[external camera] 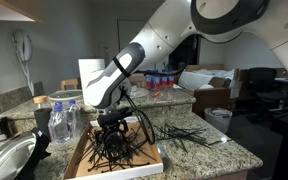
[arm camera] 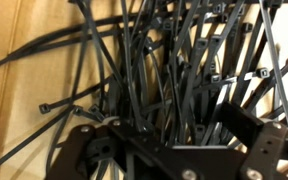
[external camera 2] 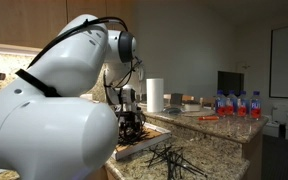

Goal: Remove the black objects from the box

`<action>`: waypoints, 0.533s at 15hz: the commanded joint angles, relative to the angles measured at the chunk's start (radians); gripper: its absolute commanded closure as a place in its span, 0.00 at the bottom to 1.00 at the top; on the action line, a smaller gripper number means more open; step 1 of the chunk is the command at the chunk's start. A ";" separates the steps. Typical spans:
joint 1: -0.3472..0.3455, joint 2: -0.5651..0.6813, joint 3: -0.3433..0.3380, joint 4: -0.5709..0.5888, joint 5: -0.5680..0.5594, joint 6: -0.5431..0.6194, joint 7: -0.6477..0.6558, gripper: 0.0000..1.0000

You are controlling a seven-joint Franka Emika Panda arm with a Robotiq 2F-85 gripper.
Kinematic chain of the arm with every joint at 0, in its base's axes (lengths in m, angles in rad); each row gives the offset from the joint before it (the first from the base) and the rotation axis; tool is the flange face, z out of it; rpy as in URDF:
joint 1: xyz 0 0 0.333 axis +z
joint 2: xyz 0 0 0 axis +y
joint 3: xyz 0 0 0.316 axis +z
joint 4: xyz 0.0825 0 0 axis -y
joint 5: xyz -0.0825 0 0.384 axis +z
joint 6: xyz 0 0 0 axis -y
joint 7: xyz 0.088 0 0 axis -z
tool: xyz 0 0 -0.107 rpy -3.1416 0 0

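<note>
Directly under the wrist, the sticks [arm camera: 174, 70] are seen as a dense tangle that fills most of the wrist view. The brown bottom of the box [arm camera: 14, 90] is left bare on several sides. The jaws are held apart: their two sides are set wide at the edge of that view, and many sticks pass between them. The tips cannot be told clearly from the black tangle, and nothing is judged to be clamped.

The relation that matters is a vertical one. The bunch lies straight below and between the jaws, so a closing and a lift are thought to be enough. No single long axis can be given, because the sticks are crossed in all directions, with many ends pointed up toward the camera. Some sticks may be dragged along or dropped when the bunch is raised.

In an exterior view the sticks [external camera: 112, 148] are shown piled in the middle of the box [external camera: 77, 152], away from its low walls, so the walls are not judged to be in the way. A bowl [external camera: 4, 160] and bottles [external camera: 62, 118] stand beside the box on the bench [external camera: 234, 155]. Farther along, loose sticks [external camera: 189, 133] are spread on the bench outside the box, right next to it.
</note>
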 commanded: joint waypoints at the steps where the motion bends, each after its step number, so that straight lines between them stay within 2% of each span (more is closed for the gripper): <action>1: -0.001 0.001 0.002 -0.003 0.033 0.009 0.031 0.40; 8: 0.014 -0.016 -0.006 0.010 0.012 -0.025 0.041 0.84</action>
